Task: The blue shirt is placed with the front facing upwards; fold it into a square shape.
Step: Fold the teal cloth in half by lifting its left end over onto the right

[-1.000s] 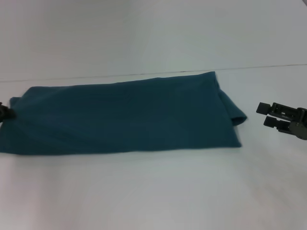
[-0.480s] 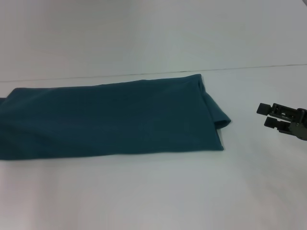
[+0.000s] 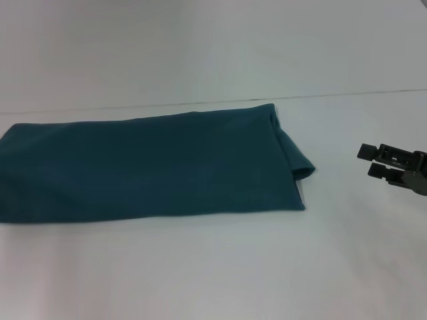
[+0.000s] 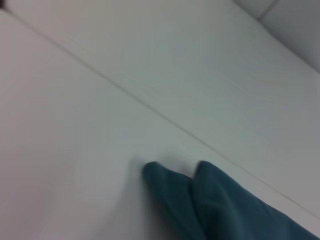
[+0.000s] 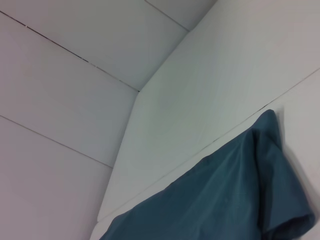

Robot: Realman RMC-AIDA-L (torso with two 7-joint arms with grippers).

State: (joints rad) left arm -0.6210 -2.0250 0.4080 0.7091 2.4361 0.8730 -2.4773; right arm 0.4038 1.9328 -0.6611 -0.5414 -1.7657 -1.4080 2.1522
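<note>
The blue shirt (image 3: 147, 167) lies flat on the white desk (image 3: 213, 267), folded lengthwise into a long band that runs across the head view from its left edge to a little past the middle. No print shows on the side that faces up; the cloth is plain dark teal with soft creases. At the right-hand end of the band a sleeve (image 3: 297, 160) sticks out as a rounded flap, and the right wrist view shows this same end with the sleeve folded beside the body of the shirt. The right end effector (image 3: 369, 161) hangs over the desk well apart from the shirt, to its right, with its 2 dark fingertips parted and nothing between them, so it is released. The left end effector does not appear in any view; the left wrist view only shows 2 rounded folds of the shirt at the other end, held between the closed left fingertips.
</note>
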